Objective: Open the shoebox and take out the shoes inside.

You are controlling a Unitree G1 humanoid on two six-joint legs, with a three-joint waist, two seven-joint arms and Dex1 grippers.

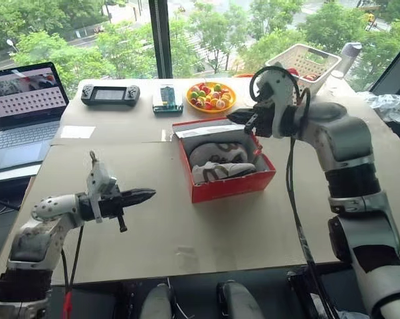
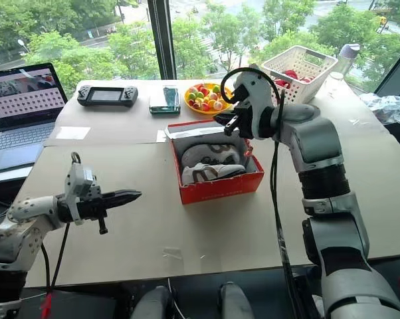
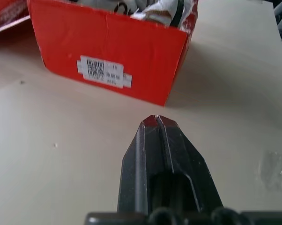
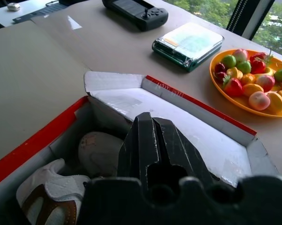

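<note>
Shoebox [image 1: 228, 181] sits mid tabletop [image 1: 120, 199], lid folded back on far side, long axis running left-right, slightly skewed. 2 shoes [image 1: 216, 163] inside, lying lengthwise w/ box. Right claw [image 1: 243, 118] clenched, empty, above box's far edge. Left claw [image 1: 147, 195] clenched, empty, well left of box, pointing at it.

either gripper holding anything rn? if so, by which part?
Nothing held. Left gripper is shut and empty, short of the shoebox. Right gripper is shut and empty above the open box; shoes lie inside.

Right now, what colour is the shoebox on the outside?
Bright red; the shoebox shows it best in the left wrist view.
</note>
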